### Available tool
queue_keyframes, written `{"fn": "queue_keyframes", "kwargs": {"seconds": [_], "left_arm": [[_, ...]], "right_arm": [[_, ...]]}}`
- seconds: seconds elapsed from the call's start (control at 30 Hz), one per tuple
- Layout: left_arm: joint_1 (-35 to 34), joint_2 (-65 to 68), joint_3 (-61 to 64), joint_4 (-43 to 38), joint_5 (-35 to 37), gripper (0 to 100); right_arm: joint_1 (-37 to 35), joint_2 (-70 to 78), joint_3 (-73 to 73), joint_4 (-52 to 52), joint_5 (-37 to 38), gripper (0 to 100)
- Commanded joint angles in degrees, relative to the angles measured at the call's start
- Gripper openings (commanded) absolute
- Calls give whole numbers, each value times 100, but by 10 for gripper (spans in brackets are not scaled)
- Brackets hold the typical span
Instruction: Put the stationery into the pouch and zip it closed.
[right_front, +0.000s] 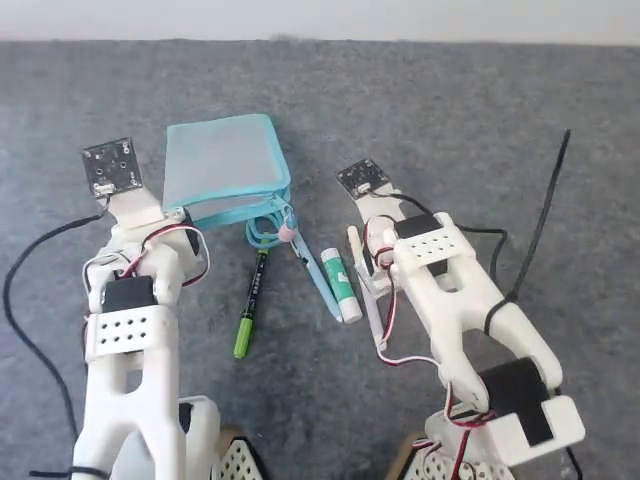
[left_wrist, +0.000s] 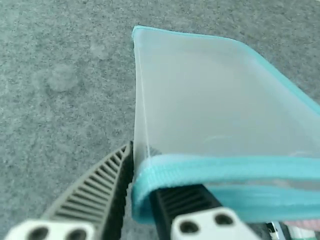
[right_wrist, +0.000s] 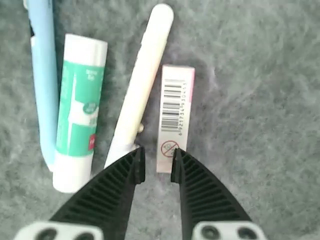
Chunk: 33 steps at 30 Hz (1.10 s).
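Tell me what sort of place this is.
Probably a robot practice table: a grey felt-like mat, two small robot arms, and a pouch beside a glue stick and pens.

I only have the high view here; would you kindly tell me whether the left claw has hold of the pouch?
Observer: Yes, the left wrist view shows the left claw pinched on the pouch at a corner of its teal zip edge.
Operator: Thank you. What lies under the right claw?
Observer: A small barcoded box beside the white pen; the right claw is at one end of the box.
Operator: Is that claw closed on it?
Observer: No, its fingers are slightly apart, with carpet showing between them.
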Motion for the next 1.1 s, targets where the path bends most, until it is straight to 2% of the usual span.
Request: {"fn": "queue_keyframes", "kwargs": {"seconds": [0.0, 0.37, 0.6, 1.07], "left_arm": [[26, -53, -48, -158, -79, 11], [26, -53, -48, -158, -79, 11], [26, -53, -48, -158, -79, 11], [26, -53, 13, -158, -79, 11]], "right_arm": [[57, 66, -308, -295, 114, 102], [75, 145, -308, -312, 158, 106], [31, 154, -308, -224, 378, 260], [66, 409, -281, -286, 352, 241]]}}
